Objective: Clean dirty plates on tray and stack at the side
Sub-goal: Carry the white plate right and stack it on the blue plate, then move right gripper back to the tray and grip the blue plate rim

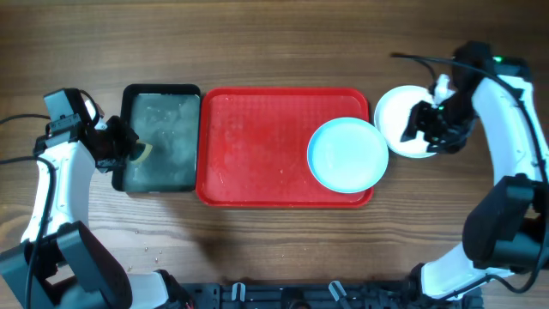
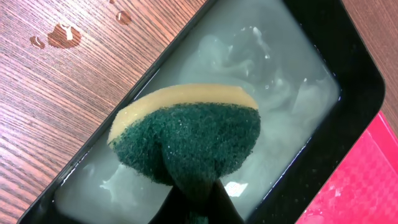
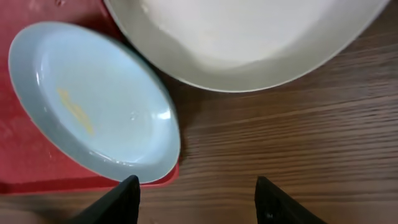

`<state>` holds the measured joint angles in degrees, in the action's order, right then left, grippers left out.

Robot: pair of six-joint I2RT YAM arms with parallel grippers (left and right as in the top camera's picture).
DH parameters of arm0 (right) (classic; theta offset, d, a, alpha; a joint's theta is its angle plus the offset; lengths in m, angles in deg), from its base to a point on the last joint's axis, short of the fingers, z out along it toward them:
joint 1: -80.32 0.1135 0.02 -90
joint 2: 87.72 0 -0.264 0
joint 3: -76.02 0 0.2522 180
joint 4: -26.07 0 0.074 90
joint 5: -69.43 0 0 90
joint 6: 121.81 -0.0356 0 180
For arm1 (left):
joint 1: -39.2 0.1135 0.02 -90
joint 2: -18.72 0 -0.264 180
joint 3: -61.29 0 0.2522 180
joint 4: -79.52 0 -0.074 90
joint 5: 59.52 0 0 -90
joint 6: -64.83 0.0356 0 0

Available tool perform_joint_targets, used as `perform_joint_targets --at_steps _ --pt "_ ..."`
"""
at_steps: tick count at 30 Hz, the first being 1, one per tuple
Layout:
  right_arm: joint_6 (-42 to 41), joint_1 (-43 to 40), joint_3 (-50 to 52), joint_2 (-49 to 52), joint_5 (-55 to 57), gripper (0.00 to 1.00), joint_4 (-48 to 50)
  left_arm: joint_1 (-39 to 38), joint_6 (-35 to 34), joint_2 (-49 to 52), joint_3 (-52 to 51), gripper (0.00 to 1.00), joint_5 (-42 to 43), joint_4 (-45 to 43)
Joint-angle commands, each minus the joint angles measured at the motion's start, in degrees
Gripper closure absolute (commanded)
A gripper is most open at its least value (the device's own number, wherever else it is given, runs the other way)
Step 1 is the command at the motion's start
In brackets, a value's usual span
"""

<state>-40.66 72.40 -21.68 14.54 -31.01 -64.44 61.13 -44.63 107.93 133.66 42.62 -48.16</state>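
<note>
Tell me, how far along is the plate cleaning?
Seemingly done: a white plate sits on the table beside the red tray. In hand: the left jaws grip a sponge over the black tray of cloudy water. Left: a turquoise plate, yellow-smeared, on the tray.

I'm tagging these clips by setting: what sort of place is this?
Probably a lab bench staged for dishwashing: a black tray of cloudy water with a scrub sponge over it, a red tray holding a turquoise plate, and a white plate beside it on the wooden table.
</note>
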Motion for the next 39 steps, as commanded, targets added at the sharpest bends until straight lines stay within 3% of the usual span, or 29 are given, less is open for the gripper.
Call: perform_joint_targets --at_steps 1,3,8,11,16,18,23,27,31,34,38,39 --pt "0.6 4.2 1.7 -1.0 0.8 0.47 1.2 0.0 -0.3 -1.4 -0.2 0.96 1.4 -0.2" --pt "-0.9 6.0 4.7 -1.0 0.8 0.54 3.9 0.0 -0.3 -1.4 -0.2 0.96 1.4 -0.2" --pt "-5.4 9.2 16.1 -1.0 1.7 0.59 14.6 0.0 -0.3 -1.4 -0.2 0.96 1.4 -0.2" --pt "-6.4 9.3 19.3 -1.0 1.9 0.79 18.3 0.0 -0.3 -1.4 -0.2 0.96 1.4 -0.2" --pt "-6.8 9.3 20.9 -1.0 1.9 0.84 20.8 0.0 -0.3 -1.4 -0.2 0.96 1.4 -0.2" --pt "-7.5 9.3 20.9 -1.0 1.8 0.96 21.2 0.0 -0.3 -1.4 -0.2 0.96 1.4 -0.2" --pt "-10.1 12.2 21.0 -1.0 -15.3 0.96 26.5 0.0 -0.3 -1.4 -0.2 0.96 1.4 -0.2" --pt "-19.0 19.9 21.0 -1.0 -15.2 0.96 34.2 0.0 -0.3 -1.4 -0.2 0.96 1.4 -0.2" --pt "-30.7 31.5 21.0 -0.9 -9.9 0.96 43.0 0.0 -0.3 -1.4 -0.2 0.96 1.4 -0.2" --pt "-44.9 39.9 21.0 -0.6 0.5 0.96 44.1 0.0 -0.3 -1.4 -0.2 0.96 1.4 -0.2" --pt "-47.1 44.3 21.0 -0.5 6.9 0.96 46.2 0.0 -0.3 -1.4 -0.2 0.96 1.4 0.0" --pt "-46.5 44.3 21.0 -0.5 8.3 0.86 46.4 0.0 -0.3 -1.4 -0.2 0.96 1.4 0.0"
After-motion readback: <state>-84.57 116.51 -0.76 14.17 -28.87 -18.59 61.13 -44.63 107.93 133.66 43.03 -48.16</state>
